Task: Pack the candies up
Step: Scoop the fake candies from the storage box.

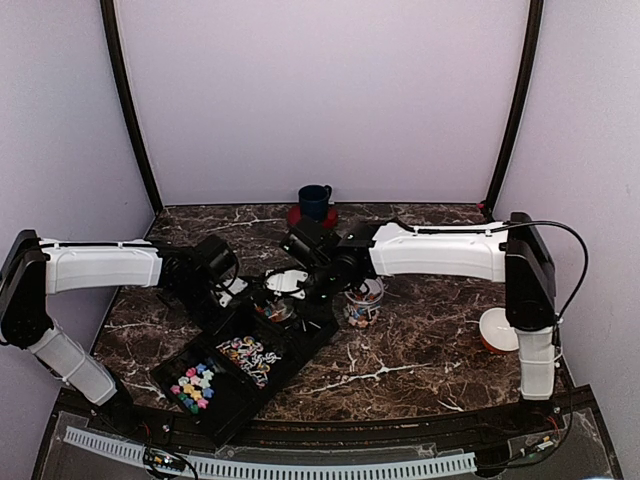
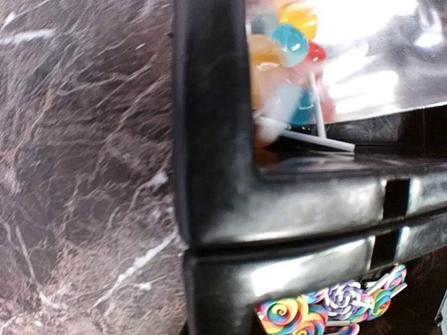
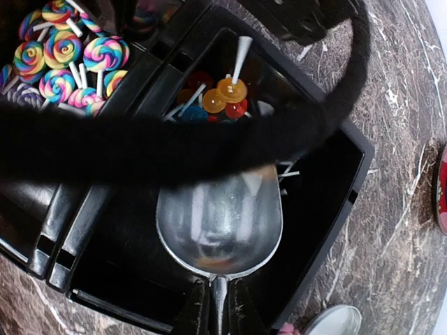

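The candies lie sorted in a black tray (image 2: 209, 139). Small coloured pieces (image 1: 195, 385) fill the nearest compartment, swirl lollipops (image 3: 63, 52) the middle one, and round lollipops (image 3: 222, 94) on white sticks the far one. More candies show inside a clear jar (image 1: 362, 303), just beside the tray's far right corner.

A metal scoop (image 3: 220, 223) sits low in the far compartment with its mouth toward the round lollipops. There is an orange tint near its neck, and I cannot tell whether that is candy or reflection. The right gripper (image 3: 214, 310) is clamped on the scoop's thin handle, a finger on each side. A black cable (image 3: 174, 150) crosses that wrist view in front of the tray.

The left gripper (image 1: 228, 285) sits at the tray's far left edge with its jaws closed. Its fingers are out of its own view, so I cannot tell whether they pinch the rim.

The tray stands on a dark marble table (image 1: 420, 350), with a blue mug (image 1: 315, 200) at the back.
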